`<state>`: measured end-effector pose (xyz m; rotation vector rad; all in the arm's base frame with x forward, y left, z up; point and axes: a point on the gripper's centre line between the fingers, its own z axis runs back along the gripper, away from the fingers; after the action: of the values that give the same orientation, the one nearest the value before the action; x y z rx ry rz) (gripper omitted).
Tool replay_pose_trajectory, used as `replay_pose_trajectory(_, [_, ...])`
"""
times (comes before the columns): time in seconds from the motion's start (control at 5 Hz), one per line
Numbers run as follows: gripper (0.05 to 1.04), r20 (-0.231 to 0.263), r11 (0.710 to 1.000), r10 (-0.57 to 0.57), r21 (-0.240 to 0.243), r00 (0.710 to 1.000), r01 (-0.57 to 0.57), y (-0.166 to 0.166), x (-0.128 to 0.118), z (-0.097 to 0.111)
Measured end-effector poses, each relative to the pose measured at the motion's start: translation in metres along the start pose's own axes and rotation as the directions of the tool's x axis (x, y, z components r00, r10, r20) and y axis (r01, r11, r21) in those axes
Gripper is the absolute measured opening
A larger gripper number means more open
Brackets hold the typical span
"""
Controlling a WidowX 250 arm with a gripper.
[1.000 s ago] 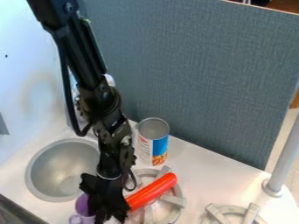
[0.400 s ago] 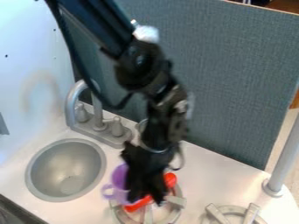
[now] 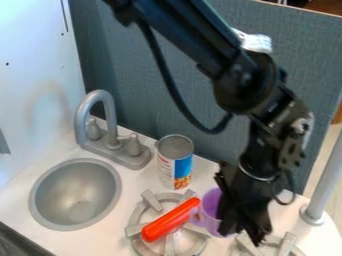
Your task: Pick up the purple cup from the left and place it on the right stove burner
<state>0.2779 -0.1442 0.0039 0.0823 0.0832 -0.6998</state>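
**Between two burners: purple cup [image 3: 211, 212], with black gripper [image 3: 244, 232]**

Near: right burner [image 3: 248, 246], grey, partly behind the gripper. Left burner [image 3: 152, 200], likewise grey, bearing one red toy sausage [image 3: 170, 220], laid aslant. Purple cup: handle towards the sausage, contact uncertain. Gripper: apparently closed on the cup's side; exact opening cannot be told.

Step, as judged: cup in carriage above the stove area. Next move calls for a steady grip, the cup kept level, and its handle clear of the sausage before any lowering.

Middle: pale counter [image 3: 100, 242]; round metal sink [image 3: 73, 175]; upright can [image 3: 175, 165], blue and white label, behind the left burner; grey faucet [image 3: 80, 125], two knobs.

Far: blue-grey partition [image 3: 167, 65]; white side wall [image 3: 33, 60]; grey pole [image 3: 327, 175], right; beige floor beyond [image 3: 328, 145].
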Motion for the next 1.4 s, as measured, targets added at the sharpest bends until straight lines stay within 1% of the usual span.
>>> replay_pose_trajectory(0.2, [0.094,-0.022,0.992,-0.127,-0.008,0.992,0.127,-0.014,0.021,-0.024])
replay_pose_trajectory(0.4, [0.094,-0.058,0.972,-0.231,0.020,0.971,0.232,-0.025,0.039,-0.049])
replay_pose_trajectory(0.6, [0.094,-0.061,0.955,-0.291,0.036,0.955,0.294,-0.031,0.053,-0.056])
replay_pose_trajectory(0.8, [0.094,-0.070,0.946,-0.319,0.044,0.945,0.322,-0.035,0.059,-0.058])
replay_pose_trajectory(1.0, [0.094,-0.079,0.939,-0.340,0.034,0.937,0.343,-0.044,0.063,-0.062])
replay_pose_trajectory(1.2, [0.094,-0.074,0.925,-0.379,-0.013,0.923,0.379,-0.052,0.070,-0.071])
replay_pose_trajectory(1.4, [0.094,-0.096,0.922,-0.386,-0.023,0.917,0.386,-0.057,0.076,-0.076])
